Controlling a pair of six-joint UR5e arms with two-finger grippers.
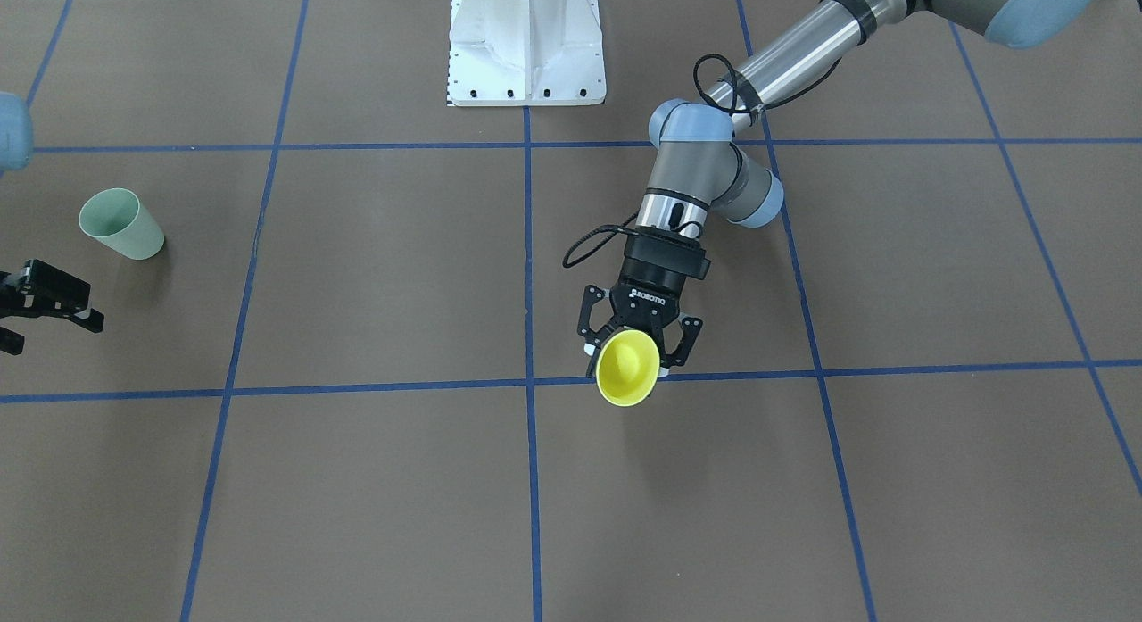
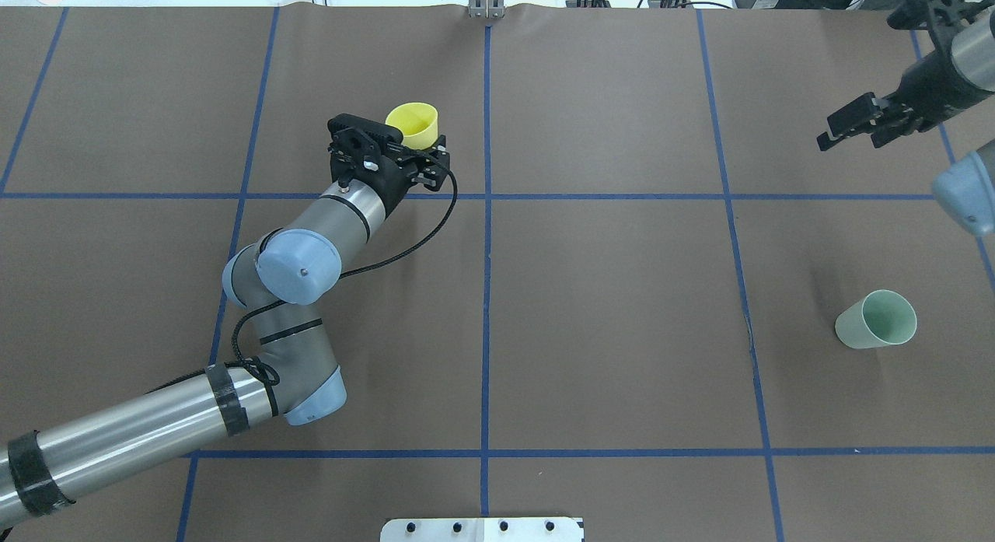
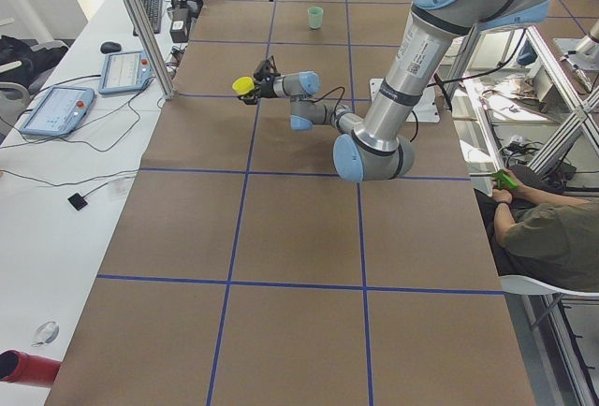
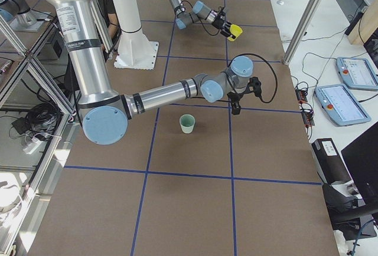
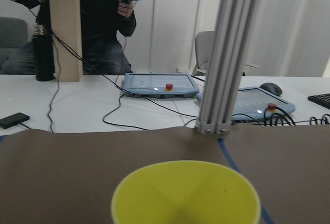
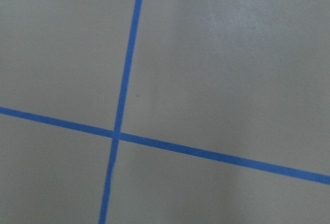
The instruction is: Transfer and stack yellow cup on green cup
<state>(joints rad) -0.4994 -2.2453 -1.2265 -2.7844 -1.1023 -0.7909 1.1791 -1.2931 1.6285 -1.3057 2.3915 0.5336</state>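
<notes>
Left jaws clamp the tilted yellow cup (image 1: 628, 367).

— What is in front of this camera?

— Only the table top (image 6: 232, 69), a flat, dull grey-brown sheet that fills the whole frame.

— Any marks on it?

— Two strips of blue tape. The long strip (image 6: 216, 154) runs from the left edge to the right edge, sloping gently downward. The steep strip (image 6: 130, 53) comes in at the top edge, left of the middle, and leans slightly leftward down to the bottom edge.

— Do they meet?

— Yes. The crossing (image 6: 116, 135) lies in the lower left part and splits the surface into four fields, the upper right one largest.

— Anything else?

— A tiny dark speck (image 6: 137, 96) just right of the steep strip, above the crossing, and a faintly mottled patch (image 6: 232, 7) near the top right.
</notes>
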